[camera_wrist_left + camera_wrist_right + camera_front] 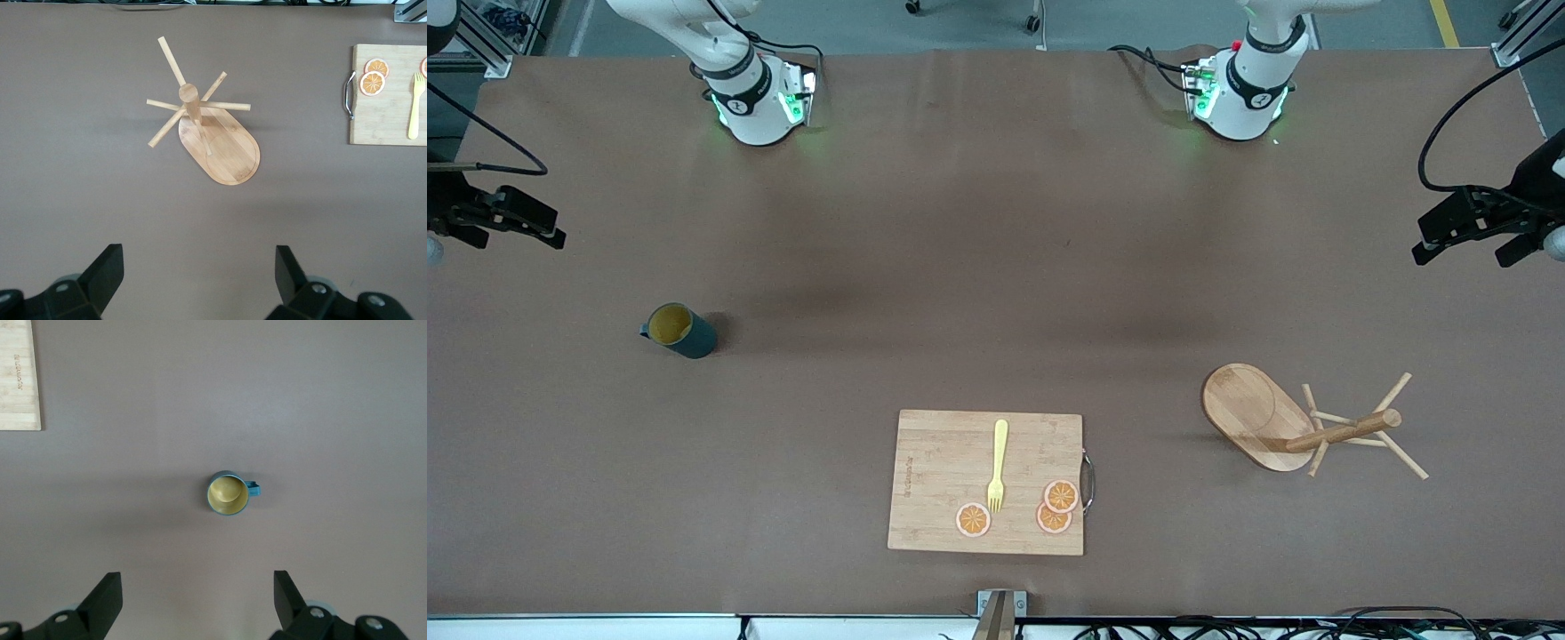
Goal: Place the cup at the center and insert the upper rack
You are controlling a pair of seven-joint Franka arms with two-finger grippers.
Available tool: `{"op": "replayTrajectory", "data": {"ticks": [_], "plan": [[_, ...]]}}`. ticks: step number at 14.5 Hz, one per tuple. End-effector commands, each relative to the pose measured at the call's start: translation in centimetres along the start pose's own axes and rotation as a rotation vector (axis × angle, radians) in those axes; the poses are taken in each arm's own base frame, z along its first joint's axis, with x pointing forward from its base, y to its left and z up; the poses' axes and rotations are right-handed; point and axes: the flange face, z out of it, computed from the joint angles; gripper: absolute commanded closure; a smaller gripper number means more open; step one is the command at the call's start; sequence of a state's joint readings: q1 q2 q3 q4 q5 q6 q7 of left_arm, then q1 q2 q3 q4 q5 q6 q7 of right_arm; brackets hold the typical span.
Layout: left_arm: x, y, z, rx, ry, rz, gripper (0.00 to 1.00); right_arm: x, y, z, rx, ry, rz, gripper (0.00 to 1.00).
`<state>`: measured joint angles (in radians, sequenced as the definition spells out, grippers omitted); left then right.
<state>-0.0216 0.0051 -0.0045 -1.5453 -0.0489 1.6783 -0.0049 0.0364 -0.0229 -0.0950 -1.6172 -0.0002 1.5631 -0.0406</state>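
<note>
The dark teal cup (228, 494), upright on the table (960, 267), sits under the wide-open right hand (195, 600); the left hand (198, 280) waits wide open.

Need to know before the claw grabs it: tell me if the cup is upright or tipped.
Upright. The cup stands on the table with its round mouth up and yellow inside showing; nothing visible inside.

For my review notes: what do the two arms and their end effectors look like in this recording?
Both arms are white with black joint bands, and green lights glow at their bases. Black cables trail from each base and loop to the wrists. The left end effector and right end effector are black, each with two blocky angular fingers, matte and unmarked in the wrist views.
</note>
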Motion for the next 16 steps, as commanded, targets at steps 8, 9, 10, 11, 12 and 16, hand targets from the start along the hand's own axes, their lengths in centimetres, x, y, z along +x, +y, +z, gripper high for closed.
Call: {"op": "replayTrajectory", "data": {"ticks": [8,9,10,11,12,16], "plan": [[0.0,0.2,-0.5,0.005,-0.001,0.003,0.00,-0.7,-0.5,0.2,0.007,-0.002,-0.017,0.00],[0.0,0.2,-0.5,0.004,-0.001,0.003,0.00,-0.5,-0.5,0.4,0.006,-0.005,-0.017,0.00],[0.0,0.1,-0.4,0.005,-0.002,0.001,0.00,-0.2,-0.7,1.0,0.006,-0.016,-0.023,0.00],[0.0,0.2,-0.5,0.005,-0.001,0.003,0.00,0.3,-1.7,2.2,-0.002,-0.044,-0.039,0.00],[0.0,0.1,-0.4,0.005,-0.002,0.001,0.00,0.8,-2.4,3.5,-0.017,-0.070,-0.041,0.00],[0.1,0.3,-0.5,0.005,0.002,0.003,0.00,3.3,-5.2,10.5,-0.044,-0.155,0.020,0.00]]}}
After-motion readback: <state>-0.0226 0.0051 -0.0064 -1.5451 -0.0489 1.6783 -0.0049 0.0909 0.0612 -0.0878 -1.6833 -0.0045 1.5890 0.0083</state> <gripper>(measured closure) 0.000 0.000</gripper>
